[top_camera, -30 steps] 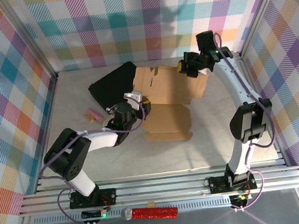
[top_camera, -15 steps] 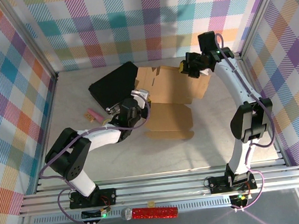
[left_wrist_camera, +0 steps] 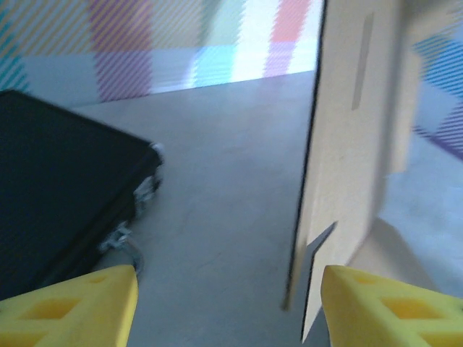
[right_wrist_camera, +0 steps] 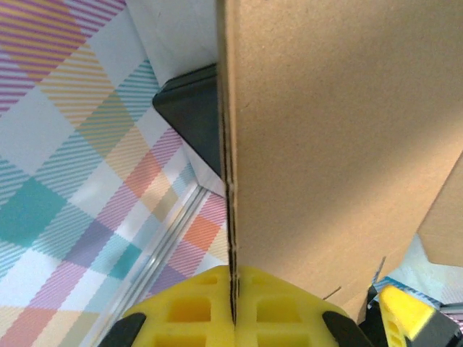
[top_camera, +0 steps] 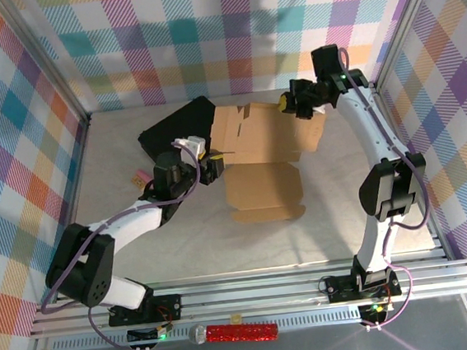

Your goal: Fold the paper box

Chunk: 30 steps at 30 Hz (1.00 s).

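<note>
At mid-table, toward the rear, locate the paper box (top_camera: 264,190): brown die-cut cardboard, just beside the black case (top_camera: 172,135), edges overlapping in the top view, with a small pink object (top_camera: 141,179) lying well apart on the far side of the left arm. Rate progress as early. Count as done: one rear panel lifted off the table (top_camera: 224,250) and, per both wrist views, standing close to upright; one front panel laid flat toward the arm bases. Count as outstanding, by judgement: raising the remaining walls, tucking the flaps, closing the lid; no closed box shape anywhere yet. Read the right gripper (top_camera: 294,103) as clamped on the far right edge of the raised panel; confirm in the right wrist view, with both yellow fingers (right_wrist_camera: 188,311) pressed together on the cardboard edge. Read the left gripper (top_camera: 206,166) as released, holding nothing; confirm in the left wrist view, with yellow fingertips (left_wrist_camera: 72,300) spread wide and the panel's edge standing ahead, apart from both. Note the left arm pose: stretched from its base at near left toward the sheet's left edge, wrist well above the tabletop. Note the right arm pose: extended up the right side of the table, elbow high, wrist bent leftward at the rear.
</note>
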Available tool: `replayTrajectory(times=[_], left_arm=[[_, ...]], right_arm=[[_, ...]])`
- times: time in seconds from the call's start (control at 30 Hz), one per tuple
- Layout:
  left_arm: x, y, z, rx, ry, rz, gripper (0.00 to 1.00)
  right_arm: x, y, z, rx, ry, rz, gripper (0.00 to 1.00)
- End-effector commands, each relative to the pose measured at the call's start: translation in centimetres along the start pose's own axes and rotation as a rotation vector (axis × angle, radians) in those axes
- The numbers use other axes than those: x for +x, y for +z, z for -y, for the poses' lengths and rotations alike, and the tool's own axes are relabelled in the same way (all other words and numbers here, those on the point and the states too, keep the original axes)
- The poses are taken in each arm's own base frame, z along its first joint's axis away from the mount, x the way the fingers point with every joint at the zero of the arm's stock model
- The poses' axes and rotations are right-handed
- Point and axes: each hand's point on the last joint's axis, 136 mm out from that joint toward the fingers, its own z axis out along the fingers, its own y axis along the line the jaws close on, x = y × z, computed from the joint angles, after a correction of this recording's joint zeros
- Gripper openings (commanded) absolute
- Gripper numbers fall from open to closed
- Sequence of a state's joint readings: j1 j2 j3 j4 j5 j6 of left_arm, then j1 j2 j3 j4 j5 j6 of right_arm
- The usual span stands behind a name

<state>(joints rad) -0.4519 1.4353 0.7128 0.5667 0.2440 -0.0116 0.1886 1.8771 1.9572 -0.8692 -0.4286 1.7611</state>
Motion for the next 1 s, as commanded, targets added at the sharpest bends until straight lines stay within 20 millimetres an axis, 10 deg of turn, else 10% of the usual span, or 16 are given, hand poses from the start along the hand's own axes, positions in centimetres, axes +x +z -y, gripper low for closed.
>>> replayTrajectory(times=[0.0, 0.47, 0.83, 0.97], left_arm=[[0.4, -1.2, 2.1, 0.173, -0.034, -0.024, 0.67], [-0.5, 0.9, 3.1, 0.338, -0.095, 0.030, 0.64], [-1.8, 2.9, 4.9, 0.345, -0.078, 0.047, 0.48], [-1.4, 3.3, 4.8, 0.327, -0.079, 0.036, 0.27]], right_arm=[[0.6, -0.6, 1.0, 0.045, -0.017, -0.042, 0.00], [0.4, -1.5, -0.1, 0.030, -0.003, -0.087, 0.00], [0.0, -1.1, -0.3, 0.018, 0.020, -0.088, 0.00], [-0.1, -1.0, -0.4, 0.014, 0.025, -0.083, 0.00]])
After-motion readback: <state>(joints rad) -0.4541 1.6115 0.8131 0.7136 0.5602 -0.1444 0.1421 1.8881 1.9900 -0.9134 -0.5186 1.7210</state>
